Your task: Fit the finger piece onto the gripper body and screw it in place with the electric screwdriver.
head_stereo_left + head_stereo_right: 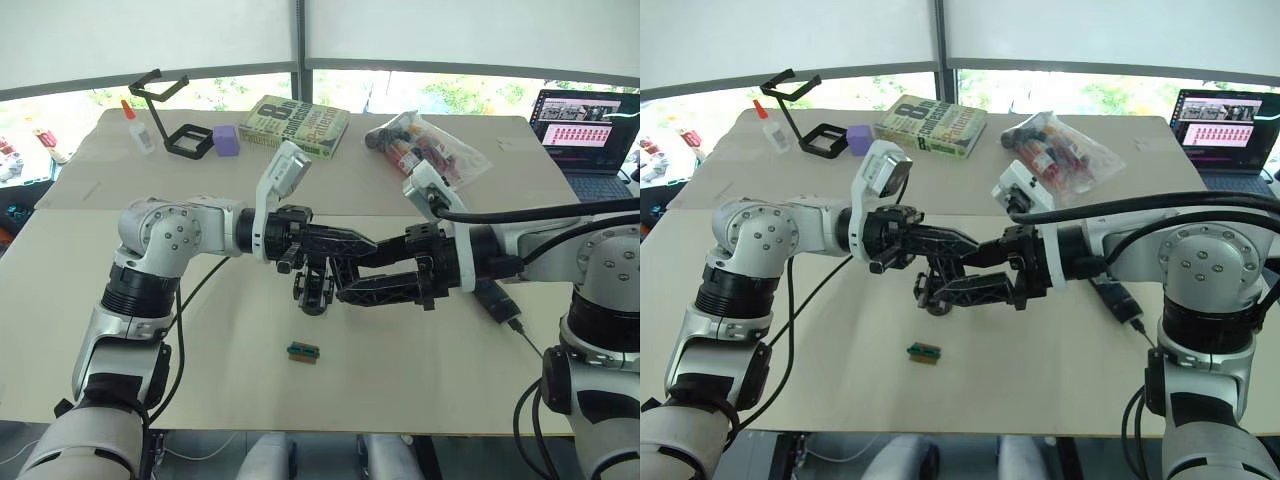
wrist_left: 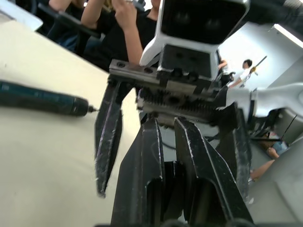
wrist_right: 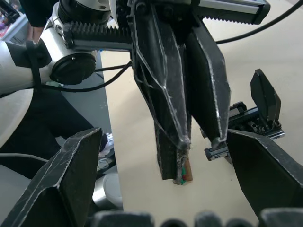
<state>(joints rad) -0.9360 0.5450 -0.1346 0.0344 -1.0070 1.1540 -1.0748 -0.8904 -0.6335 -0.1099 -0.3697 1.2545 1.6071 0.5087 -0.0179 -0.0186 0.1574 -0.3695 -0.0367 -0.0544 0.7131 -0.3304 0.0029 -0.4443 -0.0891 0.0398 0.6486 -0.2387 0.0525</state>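
My two grippers meet above the middle of the table. The left gripper points right and is shut, with a dark piece between its fingers that looks like the finger piece. Facing it, the right gripper is open, its wide-spread fingers straddling the left gripper's tips. The gripper body, a chunky black block with metal fittings and a pointed finger, stands on the table just under them, touched by neither. The electric screwdriver lies on the table under my right forearm.
A small green-and-brown block lies near the front edge. At the back stand a book, a purple block, a black wire stand, a glue bottle and a plastic bag. A laptop sits far right.
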